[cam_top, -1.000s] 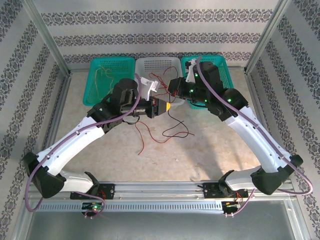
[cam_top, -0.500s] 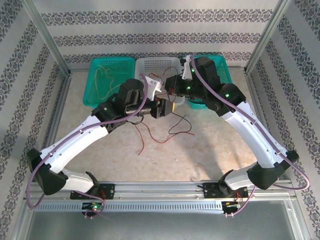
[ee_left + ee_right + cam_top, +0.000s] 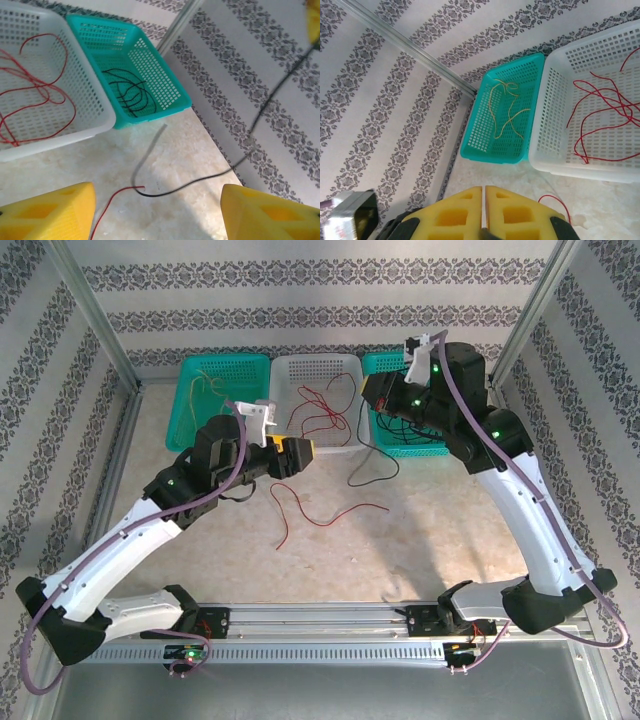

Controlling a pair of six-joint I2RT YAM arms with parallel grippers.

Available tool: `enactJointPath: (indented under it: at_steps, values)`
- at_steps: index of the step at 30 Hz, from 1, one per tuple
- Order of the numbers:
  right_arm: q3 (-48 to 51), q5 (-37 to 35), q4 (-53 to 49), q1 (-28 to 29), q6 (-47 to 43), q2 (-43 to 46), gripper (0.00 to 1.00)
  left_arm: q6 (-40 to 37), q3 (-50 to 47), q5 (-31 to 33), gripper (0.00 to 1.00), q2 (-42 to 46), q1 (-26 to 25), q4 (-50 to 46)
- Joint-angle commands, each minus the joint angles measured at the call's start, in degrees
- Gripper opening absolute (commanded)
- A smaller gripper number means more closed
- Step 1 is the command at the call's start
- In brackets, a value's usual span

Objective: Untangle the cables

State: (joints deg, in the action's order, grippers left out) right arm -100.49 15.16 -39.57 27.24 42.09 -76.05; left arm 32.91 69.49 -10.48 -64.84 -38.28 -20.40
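No text, label, brand, number or sign can be read anywhere in these views.
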Motion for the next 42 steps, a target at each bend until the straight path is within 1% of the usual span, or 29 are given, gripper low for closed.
enactJointPath:
  at_steps: [1, 5, 10, 14, 19, 25, 30, 36, 42]
  values:
    - [-2.4, 2.6, 1.5, -0.2, 1.1, 0.3, 0.0, 6.2, -3.8, -3.3, 0.67, -1.5, 2.4, -0.4]
    - [-3.0, 3.3, 2.0, 0.1, 1.7, 0.1, 0.0, 9.9, -7.2, -7.4, 0.66, -3.2, 2.6, 5.0]
    - [-3.6, 4.2, 2.7, 1.3, 2.3, 0.1, 0.0, 12.3, -9.3, -9.3, 0.65, -5.7, 2.6, 9.0]
    - [-5.2, 5.2, 3.0, 3.2, 2.1, -0.8, 0.0, 12.6, -9.7, -11.0, 0.66, -7.6, 2.7, 10.9]
    - [-8.0, 5.8, 2.9, 6.3, -0.3, -2.0, 0.0, 12.2, -9.0, -13.4, 0.67, -11.9, 2.7, 11.5]
    - [-9.5, 6.2, 2.8, 7.7, -0.9, -2.4, 0.0, 12.5, -9.7, -12.3, 0.66, -14.0, 2.9, 12.2]
    - [-8.9, 6.1, 3.1, 8.6, -1.2, -2.3, 0.0, 14.3, -10.0, -14.8, 0.65, -14.9, 3.3, 15.8]
    - [-8.7, 5.7, 3.2, 8.9, -1.5, -2.3, 0.0, 14.6, -10.0, -15.3, 0.65, -15.1, 3.4, 16.3]
    - [-9.7, 6.1, 3.4, 8.9, -1.7, -3.3, 0.0, 16.4, -12.1, -16.3, 0.65, -14.9, 3.5, 18.8]
